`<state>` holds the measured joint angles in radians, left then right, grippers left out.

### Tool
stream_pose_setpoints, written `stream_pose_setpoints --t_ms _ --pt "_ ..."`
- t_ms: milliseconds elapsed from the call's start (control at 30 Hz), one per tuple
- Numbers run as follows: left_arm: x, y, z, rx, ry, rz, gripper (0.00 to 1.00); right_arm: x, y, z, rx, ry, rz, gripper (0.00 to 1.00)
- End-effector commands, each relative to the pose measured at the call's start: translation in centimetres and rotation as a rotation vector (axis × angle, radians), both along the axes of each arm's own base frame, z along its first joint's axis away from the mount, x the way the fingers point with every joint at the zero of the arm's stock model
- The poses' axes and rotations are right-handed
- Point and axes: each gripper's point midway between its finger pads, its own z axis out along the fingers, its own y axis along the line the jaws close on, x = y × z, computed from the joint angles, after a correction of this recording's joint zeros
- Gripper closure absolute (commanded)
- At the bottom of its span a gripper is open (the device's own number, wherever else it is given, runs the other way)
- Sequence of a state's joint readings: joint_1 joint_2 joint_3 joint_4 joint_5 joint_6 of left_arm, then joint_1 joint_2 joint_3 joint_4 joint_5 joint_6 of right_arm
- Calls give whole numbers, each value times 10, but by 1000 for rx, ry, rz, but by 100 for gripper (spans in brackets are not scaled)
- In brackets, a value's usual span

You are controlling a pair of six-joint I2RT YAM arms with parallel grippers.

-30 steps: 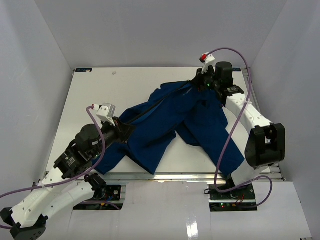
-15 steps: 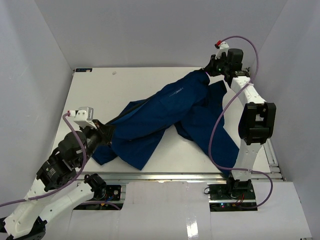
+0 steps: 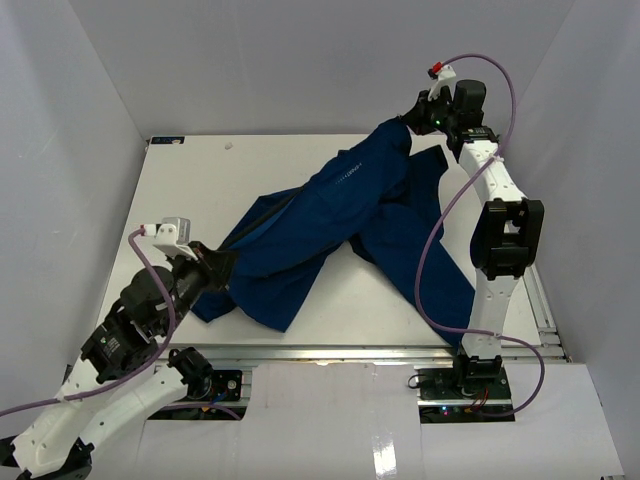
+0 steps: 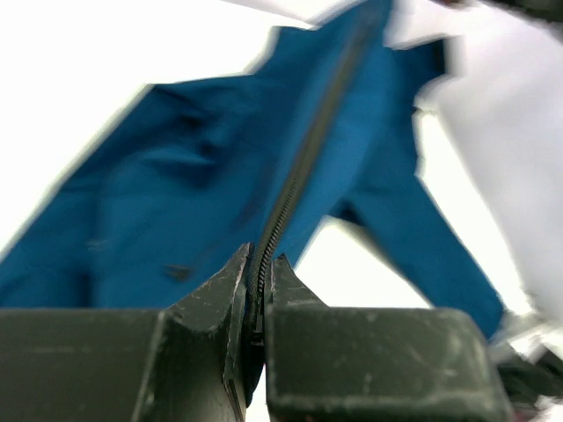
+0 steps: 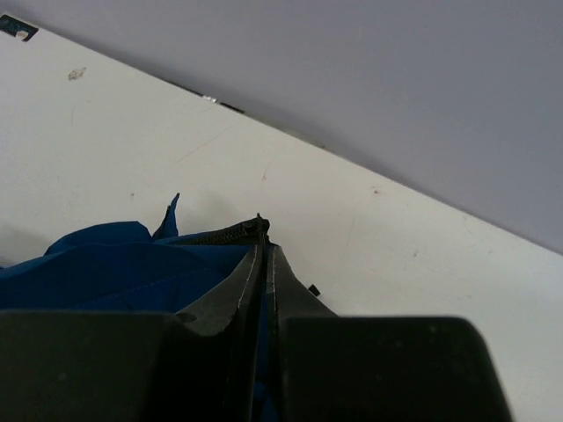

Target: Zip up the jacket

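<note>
The royal-blue jacket (image 3: 340, 215) lies stretched diagonally across the white table (image 3: 200, 190), from front left to back right. My left gripper (image 3: 222, 266) is shut on the jacket's zipper at its lower end. In the left wrist view the black zipper (image 4: 308, 149) runs from between my jaws (image 4: 260, 264) up across the blue cloth. My right gripper (image 3: 410, 122) is shut on the jacket's top corner and holds it lifted at the back right. In the right wrist view the zipper end (image 5: 242, 230) sticks out of my closed jaws (image 5: 264, 251).
A loose blue sleeve (image 3: 430, 270) trails toward the front right beside my right arm's base. White walls (image 3: 90, 120) enclose the table on three sides. A metal rail (image 3: 330, 350) runs along the table's front edge.
My right gripper has lifted the jacket's top corner up and toward the back right. My left gripper has pulled the lower end back toward the front left. The jacket is drawn tauter.
</note>
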<state>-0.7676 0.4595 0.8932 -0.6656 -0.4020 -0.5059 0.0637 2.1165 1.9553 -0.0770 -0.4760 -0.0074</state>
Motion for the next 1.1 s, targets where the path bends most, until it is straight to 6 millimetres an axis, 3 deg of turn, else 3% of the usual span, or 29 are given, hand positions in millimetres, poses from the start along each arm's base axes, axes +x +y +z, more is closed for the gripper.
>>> stream_pose_setpoints --t_ms 0,100,267,367,400,433,467,500,567,633,767,800,833,900,1067 --pt "-23 -69 -12 -109 8 -362 100 40 -42 57 -15 -278 -130 92" --pt "-39 -105 -36 -145 58 -569 100 46 -23 45 -45 -280 -117 92" --pt "-44 -116 -58 -155 74 -632 99 51 -16 28 -24 -249 -129 92" --pt "-46 -115 -63 -146 55 -643 72 50 -13 25 -16 -234 -115 76" --pt "-46 -114 -63 -143 47 -643 64 48 -12 25 -14 -228 -112 65" --pt "-46 -114 -62 -141 40 -639 58 46 -12 27 -12 -222 -113 44" --pt "-44 -112 -60 -145 32 -627 41 44 -13 30 -12 -217 -119 29" --pt "-42 -110 -57 -152 24 -611 16 41 -14 34 -12 -212 -128 16" --pt "-38 -108 -56 -160 21 -580 2 31 -14 51 7 -205 -147 8" --pt "-31 -106 -56 -159 18 -543 2 19 -11 53 12 -180 -159 10" --pt "-4 -100 -50 -151 -23 -414 2 -20 10 75 19 -131 -196 10" --pt "4 -100 -46 -153 -44 -384 2 -33 18 74 14 -99 -218 10" --pt "12 -101 -39 -159 -69 -364 2 -47 25 61 -4 -26 -275 10" --pt "25 -112 -40 -128 -55 -361 2 -76 35 74 -10 0 -313 10" --pt "44 -153 -35 -89 -39 -469 2 -183 55 43 24 191 -256 10"
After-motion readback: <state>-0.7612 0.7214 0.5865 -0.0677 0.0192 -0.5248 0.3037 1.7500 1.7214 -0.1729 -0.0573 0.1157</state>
